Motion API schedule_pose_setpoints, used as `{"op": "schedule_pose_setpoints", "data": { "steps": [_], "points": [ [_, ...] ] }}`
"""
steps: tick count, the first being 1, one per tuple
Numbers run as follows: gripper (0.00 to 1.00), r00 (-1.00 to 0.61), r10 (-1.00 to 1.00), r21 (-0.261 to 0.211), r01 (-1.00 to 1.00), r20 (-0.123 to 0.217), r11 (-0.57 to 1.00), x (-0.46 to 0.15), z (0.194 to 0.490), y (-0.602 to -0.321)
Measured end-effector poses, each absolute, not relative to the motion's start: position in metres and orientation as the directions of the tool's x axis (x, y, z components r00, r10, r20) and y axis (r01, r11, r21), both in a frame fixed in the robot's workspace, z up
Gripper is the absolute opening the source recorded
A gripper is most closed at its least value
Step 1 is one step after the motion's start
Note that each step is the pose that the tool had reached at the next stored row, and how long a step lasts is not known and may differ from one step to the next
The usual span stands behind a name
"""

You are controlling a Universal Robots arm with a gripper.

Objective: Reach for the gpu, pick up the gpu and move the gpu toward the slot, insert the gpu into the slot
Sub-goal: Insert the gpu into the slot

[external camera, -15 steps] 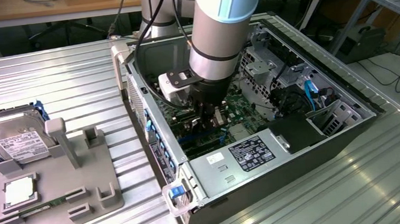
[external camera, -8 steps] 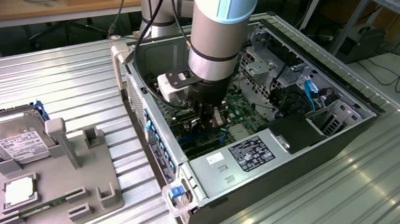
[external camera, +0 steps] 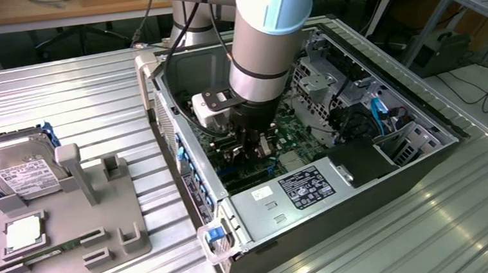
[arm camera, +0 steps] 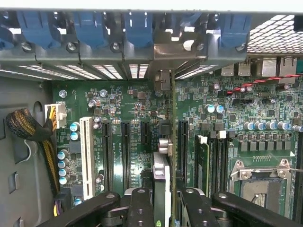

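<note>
My gripper (external camera: 253,143) is down inside the open computer case (external camera: 418,163), low over the green motherboard (arm camera: 236,113). In the wrist view the black fingers (arm camera: 141,204) are shut on the gpu (arm camera: 172,142), which I see edge-on as a thin dark card. Its silvery bracket (arm camera: 176,51) lies against the rear wall of the case, among the blue slot latches (arm camera: 138,26). The card stands upright along a long slot line beside the black expansion slots (arm camera: 125,151). Its lower edge is hidden, so I cannot tell how deep it sits.
A white slot (arm camera: 86,156), a braided cable bundle (arm camera: 28,127) and the CPU socket (arm camera: 258,182) flank the card. Outside the case, a grey fixture (external camera: 70,226) holds a hard drive (external camera: 19,168) and a green memory stick (external camera: 41,255). The power supply (external camera: 308,190) sits at the case's near end.
</note>
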State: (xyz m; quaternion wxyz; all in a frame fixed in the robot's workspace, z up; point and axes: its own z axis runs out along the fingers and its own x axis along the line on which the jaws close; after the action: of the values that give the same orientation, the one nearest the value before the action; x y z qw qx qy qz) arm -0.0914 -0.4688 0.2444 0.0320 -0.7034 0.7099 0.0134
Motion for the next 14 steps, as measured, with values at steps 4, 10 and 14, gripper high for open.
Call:
{"op": "schedule_pose_setpoints", "data": {
  "steps": [4, 10, 14],
  "points": [
    [0.27, -0.009, -0.998, -0.024, -1.0, -0.063, 0.01, -0.0915, 0.2437, -0.4689],
    [0.27, -0.009, -0.998, -0.024, -1.0, -0.063, 0.01, -0.0915, 0.2437, -0.4689],
    [0.27, -0.009, -0.998, -0.024, -1.0, -0.063, 0.01, -0.0915, 0.2437, -0.4689]
  ]
}}
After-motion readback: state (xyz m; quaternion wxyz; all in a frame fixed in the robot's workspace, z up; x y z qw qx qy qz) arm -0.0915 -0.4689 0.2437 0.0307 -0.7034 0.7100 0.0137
